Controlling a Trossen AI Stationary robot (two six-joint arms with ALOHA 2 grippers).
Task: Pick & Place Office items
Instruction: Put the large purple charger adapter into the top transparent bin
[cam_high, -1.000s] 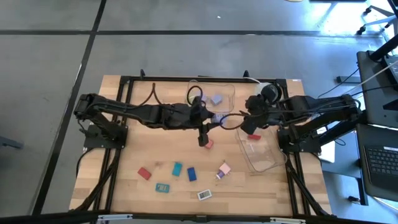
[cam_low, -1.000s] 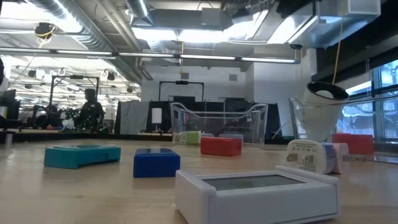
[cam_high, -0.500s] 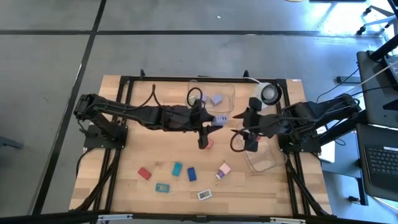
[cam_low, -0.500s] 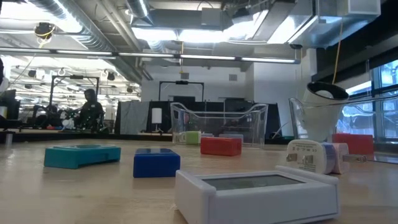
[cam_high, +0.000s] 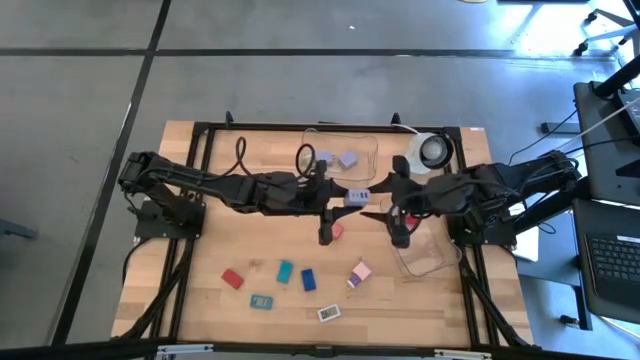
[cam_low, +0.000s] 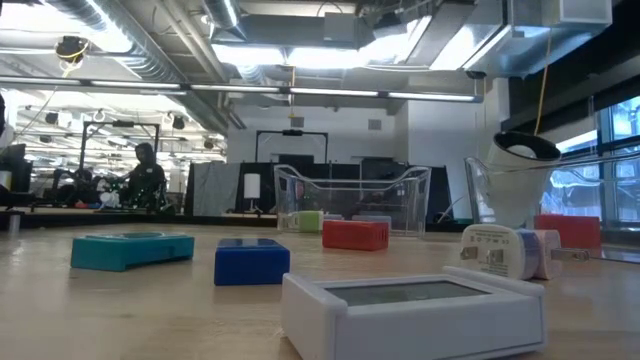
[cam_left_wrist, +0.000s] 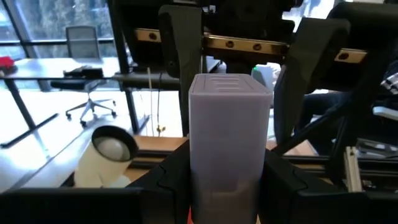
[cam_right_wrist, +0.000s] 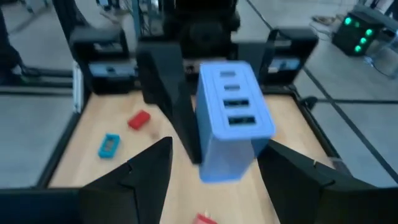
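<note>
Matt lavender plastic block (cam_left_wrist: 229, 143); pale wooden table (cam_high: 200, 290); clear plastic tubs (cam_low: 350, 195).

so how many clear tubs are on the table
2: the far tub at the table's far edge, near the middle; the right tub by its right edge, partly covered.

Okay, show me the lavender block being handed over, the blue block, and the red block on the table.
lavender block (cam_left_wrist: 229, 134), left wrist view, middle of its front face.
blue block (cam_low: 252, 260), low view, front face.
red block (cam_low: 355, 234), low view, front face.
</note>
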